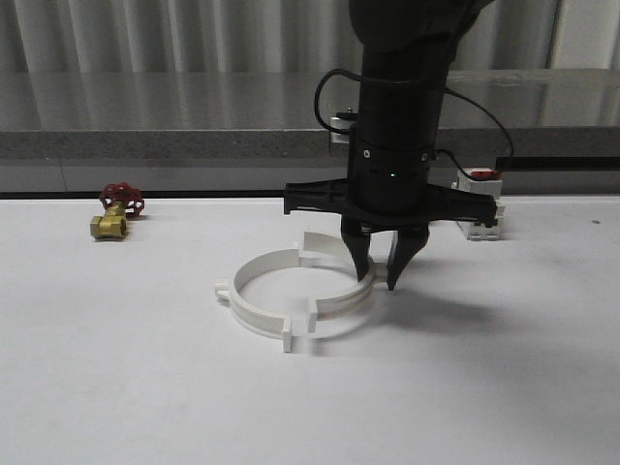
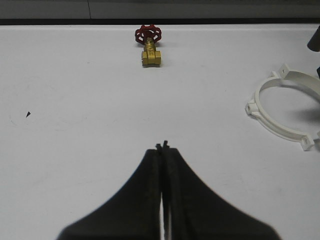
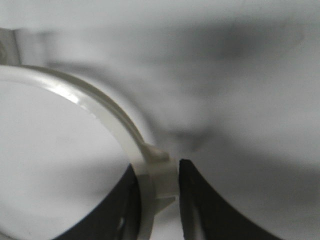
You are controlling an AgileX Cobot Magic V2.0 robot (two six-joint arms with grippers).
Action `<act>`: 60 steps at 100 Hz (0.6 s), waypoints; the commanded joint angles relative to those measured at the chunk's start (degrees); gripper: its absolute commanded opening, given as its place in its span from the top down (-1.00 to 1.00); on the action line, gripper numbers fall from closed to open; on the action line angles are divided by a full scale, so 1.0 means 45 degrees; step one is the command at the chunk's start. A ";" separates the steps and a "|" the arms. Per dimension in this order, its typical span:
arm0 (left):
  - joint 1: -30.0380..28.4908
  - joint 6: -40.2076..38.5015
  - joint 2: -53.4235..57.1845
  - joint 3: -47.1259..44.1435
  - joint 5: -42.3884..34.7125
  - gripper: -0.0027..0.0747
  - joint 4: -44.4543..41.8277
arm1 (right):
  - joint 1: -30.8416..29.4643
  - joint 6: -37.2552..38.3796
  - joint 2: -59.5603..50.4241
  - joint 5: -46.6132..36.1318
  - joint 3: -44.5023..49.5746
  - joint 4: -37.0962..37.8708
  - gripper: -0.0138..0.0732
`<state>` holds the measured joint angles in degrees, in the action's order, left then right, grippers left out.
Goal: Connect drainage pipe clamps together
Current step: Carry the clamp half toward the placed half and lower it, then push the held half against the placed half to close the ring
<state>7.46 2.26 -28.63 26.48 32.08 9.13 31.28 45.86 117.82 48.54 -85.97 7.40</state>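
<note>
Right hand (image 1: pixel 380 271) straddling right clamp half (image 3: pixel 112 120), fingers apart w/ band between, left hand (image 2: pixel 163 146) pressed together.

Wide bare table (image 1: pixel 116 387) at 6 and 7 o'clock of the 2 clamps (image 1: pixel 254 308), an easy way in. At 10 o'clock the valve (image 1: pixel 114 215) sits well apart, leaving a broad lane between. At 2 o'clock the breaker (image 1: pixel 481 218) stands near the back edge. The right gripper (image 1: pixel 378 276) straddles the ring's 3 o'clock wall, blocking that side. The left gripper (image 2: pixel 162 147), fingers pressed together, hangs over bare table.
</note>
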 commanded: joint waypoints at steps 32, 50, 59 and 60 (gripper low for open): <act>-0.0042 0.0021 -0.0031 0.0364 -0.0798 0.98 0.0197 | 0.0018 0.0620 -0.0733 -0.0143 -0.0429 0.0680 0.48; -0.0042 0.0021 -0.0031 0.0364 -0.0798 0.98 0.0197 | 0.0018 0.0686 -0.0730 -0.0187 -0.0429 0.0680 0.48; -0.0042 0.0021 -0.0031 0.0364 -0.0798 0.98 0.0197 | 0.0033 0.0760 -0.0730 -0.0237 -0.0429 0.0680 0.48; -0.0042 0.0021 -0.0031 0.0364 -0.0798 0.98 0.0197 | 0.0033 0.0772 -0.0730 -0.0251 -0.0429 0.0680 0.48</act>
<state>7.46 2.26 -28.63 26.48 32.08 9.13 31.28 49.02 117.82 48.80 -85.97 9.10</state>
